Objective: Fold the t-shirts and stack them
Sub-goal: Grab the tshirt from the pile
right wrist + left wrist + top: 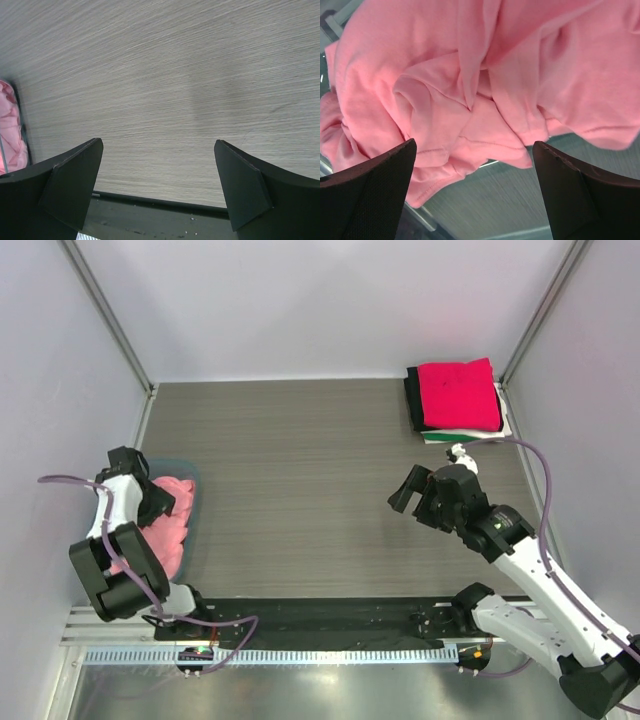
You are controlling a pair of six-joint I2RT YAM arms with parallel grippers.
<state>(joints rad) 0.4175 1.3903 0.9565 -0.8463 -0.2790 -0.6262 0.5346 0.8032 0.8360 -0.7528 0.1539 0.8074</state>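
loose t-shirt [165, 525] in bin [194, 478], near left | folded stack [457, 398] on table [300, 490], far right

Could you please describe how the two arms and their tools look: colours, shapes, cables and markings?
The left arm and right arm have white link shells and black joint housings. A thin mauve-grey cable loops beside each arm. The left tool and right tool each end in two black wedge-shaped fingers with a finely dotted surface. No markings are readable.
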